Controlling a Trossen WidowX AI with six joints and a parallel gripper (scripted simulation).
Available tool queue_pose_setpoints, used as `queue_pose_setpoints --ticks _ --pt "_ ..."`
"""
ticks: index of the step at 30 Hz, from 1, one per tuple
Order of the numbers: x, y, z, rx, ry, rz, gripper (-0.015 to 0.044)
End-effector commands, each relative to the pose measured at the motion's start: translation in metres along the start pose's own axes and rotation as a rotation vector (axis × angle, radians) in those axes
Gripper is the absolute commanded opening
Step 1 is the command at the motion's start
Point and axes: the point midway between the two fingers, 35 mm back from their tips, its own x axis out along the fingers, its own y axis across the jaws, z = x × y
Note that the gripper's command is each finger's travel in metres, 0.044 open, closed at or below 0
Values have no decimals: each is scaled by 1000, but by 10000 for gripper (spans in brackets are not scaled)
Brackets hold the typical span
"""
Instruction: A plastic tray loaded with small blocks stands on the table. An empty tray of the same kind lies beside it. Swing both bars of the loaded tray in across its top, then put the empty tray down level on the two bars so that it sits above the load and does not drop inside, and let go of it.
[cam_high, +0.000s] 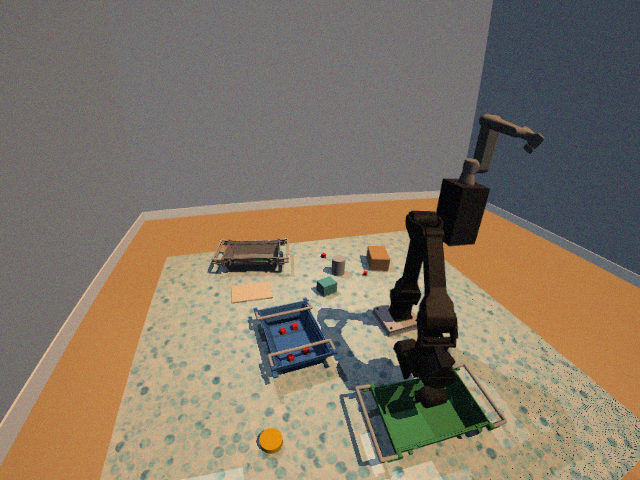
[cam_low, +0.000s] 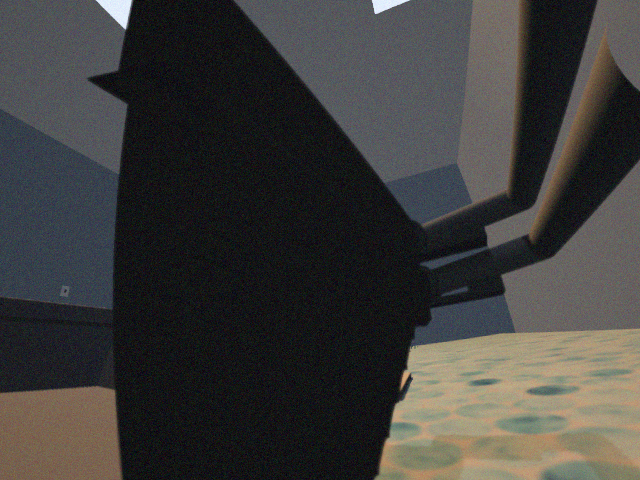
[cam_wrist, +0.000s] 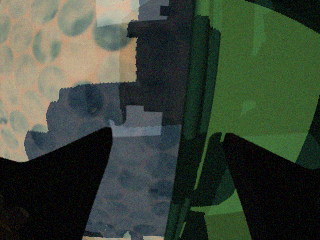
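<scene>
Top view first: the blue tray with the red blocks in it (cam_high: 298, 338) is sitting around mid-table, and both its tan bars (cam_high: 284, 310) (cam_high: 301, 353) look swung in across the top already, so imo that half is done. The empty green tray (cam_high: 413, 431) (cam_wrist: 265, 75) is on the table at the near right, its own bars (cam_high: 369, 422) (cam_high: 483, 395) out at the sides. The gripper (cam_high: 431, 396) (cam_wrist: 170, 138) is over the green tray's far side.

Exterior view is no help, tbh. A huge dark shape (cam_low: 258, 258) fills most of it and I can't make out gripper or blue tray there.

Wrist view: fingers are parted, nothing pinched, with the green tray's wall (cam_wrist: 195, 100) running between them, closer to the right one. I'd say the step is grabbing that wall. Centre on it before squeezing, or the right finger could shove the tray sideways. Get the tips low enough for a proper bite, close gently, then lift slowly, cos a one-sided hold will probably let the far end sag and you want it level over those bars.
</scene>
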Motion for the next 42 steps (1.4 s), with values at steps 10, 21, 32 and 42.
queue_pose_setpoints --ticks 10,21,32,42 --pt "1 0 0 -5 2 0 201" --pt "1 0 0 -5 2 0 128" --pt "1 0 0 -5 2 0 55" --pt "-18 -2 -1 -5 2 0 0"
